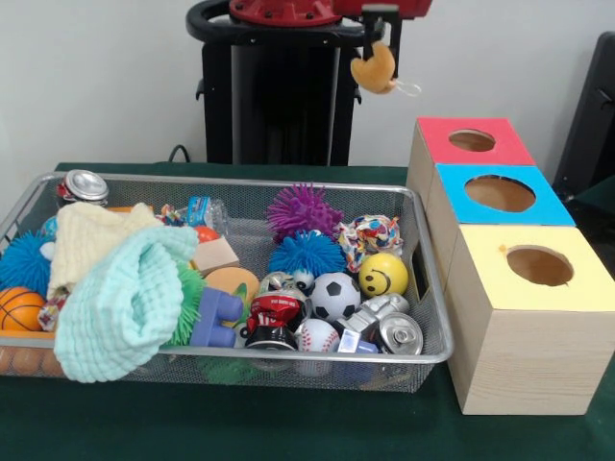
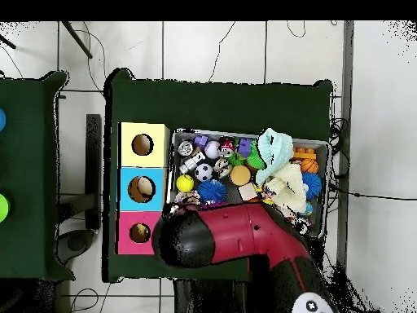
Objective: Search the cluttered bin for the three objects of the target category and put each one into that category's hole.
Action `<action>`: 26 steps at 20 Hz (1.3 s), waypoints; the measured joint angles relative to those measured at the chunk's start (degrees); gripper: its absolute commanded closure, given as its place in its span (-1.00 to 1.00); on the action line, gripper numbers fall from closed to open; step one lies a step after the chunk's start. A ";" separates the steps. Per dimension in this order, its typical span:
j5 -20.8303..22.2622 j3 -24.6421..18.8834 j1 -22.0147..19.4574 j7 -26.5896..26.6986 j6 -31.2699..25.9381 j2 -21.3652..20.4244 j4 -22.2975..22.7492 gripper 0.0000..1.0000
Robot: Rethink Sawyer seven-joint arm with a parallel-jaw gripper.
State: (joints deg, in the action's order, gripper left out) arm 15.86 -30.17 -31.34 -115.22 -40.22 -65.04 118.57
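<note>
Toy [image 1: 375, 69], tan and crescent-shaped, hangs clamped in the hand [image 1: 376, 43] high above the tabletop [image 1: 288, 432], behind the bin [image 1: 423, 288] and just left of the red-topped box [image 1: 471, 144] in the front view; it may be a soft plush piece, though its make is hard to tell. From above, the red and black arm [image 2: 244, 236] covers the hand and the near edge of the bin.

Three wooden boxes stand in a row right of the bin, each with a round hole on top: the red one farthest back, then a blue-topped box [image 1: 500, 197], then a yellow-topped box [image 1: 533, 279] nearest the camera.

Inside the bin lie a purple spiky ball [image 1: 303, 208], a blue spiky ball [image 1: 306, 254], a yellow smiley ball [image 1: 382, 274], a soccer ball [image 1: 334, 295], a baseball [image 1: 317, 336], three cans [image 1: 399, 333] and a mint cloth [image 1: 125, 298] draped over a cream cloth [image 1: 91, 240].
</note>
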 measured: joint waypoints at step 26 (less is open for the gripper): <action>-1.32 4.74 15.76 -0.01 7.72 -1.14 12.55 1.00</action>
State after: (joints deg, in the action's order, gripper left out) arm 14.55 -25.43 -15.59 -115.24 -32.50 -66.18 131.12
